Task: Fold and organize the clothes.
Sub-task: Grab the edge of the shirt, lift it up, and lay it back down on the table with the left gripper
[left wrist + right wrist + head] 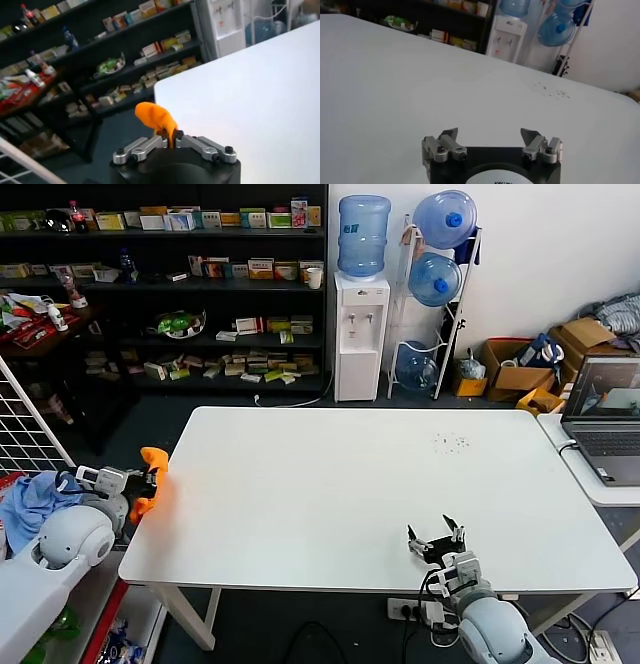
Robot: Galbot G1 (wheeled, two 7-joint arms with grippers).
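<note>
A: Nearest first. Right gripper [437, 541]?

B: It sits over the near edge of the white table [330, 484], right of centre, jaws spread wide, nothing between them. The right wrist view confirms it: both fingertips [448, 135] well apart above bare tabletop. I judge this arm is waiting.

A: Left gripper [150, 480]?

B: It is off the table's left edge, about midway along it, pinched tight on a bunch of the orange T-shirt [149, 482]. In the left wrist view the fabric pokes up as a rounded lump [156, 118] from between the closed fingers [145, 146], with the table corner just beyond.

A: Where is the rest of the shirt?

B: Only a small bunched part shows. It hangs beside the table edge, and none of it lies on the top. Lettering is not visible.

A: Progress?

B: Very early, by my reading. The shirt is gripped, but not yet laid out, flattened or folded. Everything after pickup is left: bring it onto the table, spread it, fold, then place.

A: Anything else nearby?

B: A light blue cloth [30, 499] lies further left, off the table. A laptop [604, 419] stands on the side desk to the right, shelves [165, 284] are behind.
</note>
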